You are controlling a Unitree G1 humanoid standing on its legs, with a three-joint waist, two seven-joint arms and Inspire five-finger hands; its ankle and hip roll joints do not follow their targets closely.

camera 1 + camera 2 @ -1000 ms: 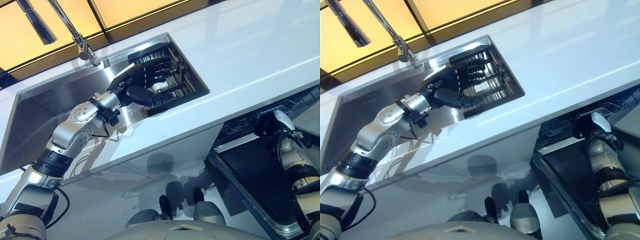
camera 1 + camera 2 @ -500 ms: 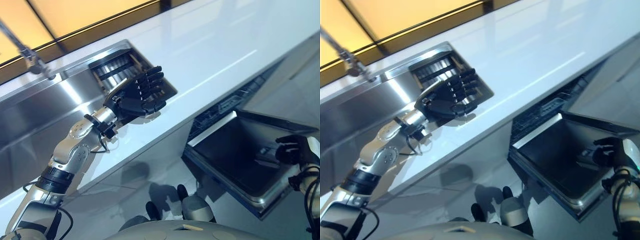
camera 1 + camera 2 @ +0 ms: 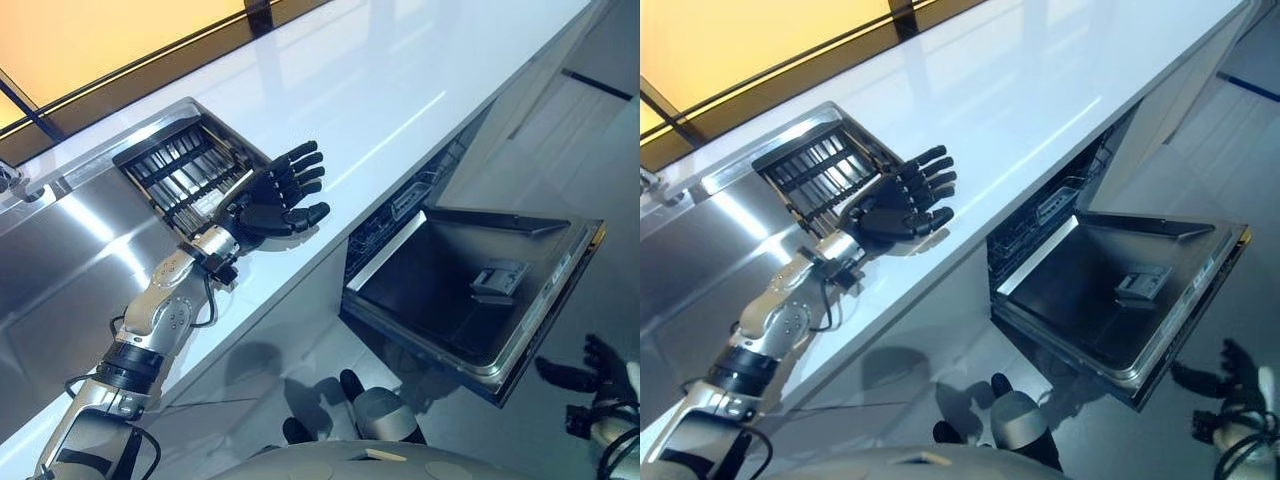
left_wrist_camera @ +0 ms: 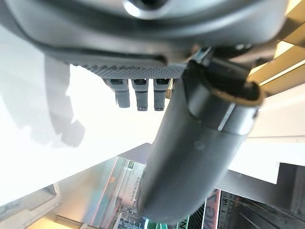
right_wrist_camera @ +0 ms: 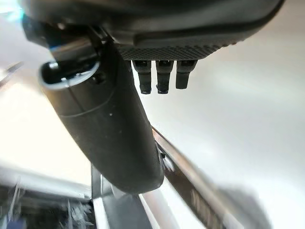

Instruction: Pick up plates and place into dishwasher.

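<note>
White counter [image 3: 400, 90] runs across the scene, with a steel sink [image 3: 70, 260] set into it and a dish rack [image 3: 185, 175] standing in the sink's near end. We find the left hand [image 3: 268, 200] held above the counter's front edge, just beside the rack, fingers spread and relaxed, gripping nothing. We see no plate in that hand; the rack's slots behind it appear dark, and we cannot tell whether any plate stands there. Below the counter and well apart from the left hand, the dishwasher [image 3: 400, 215] stands open, its door [image 3: 470, 295] folded down flat, with a small detergent compartment [image 3: 497, 278] on the inner face. We note the right hand [image 3: 600, 368] low beside the door's outer corner, clear of it, fingers loosely extended and holding nothing.
</note>
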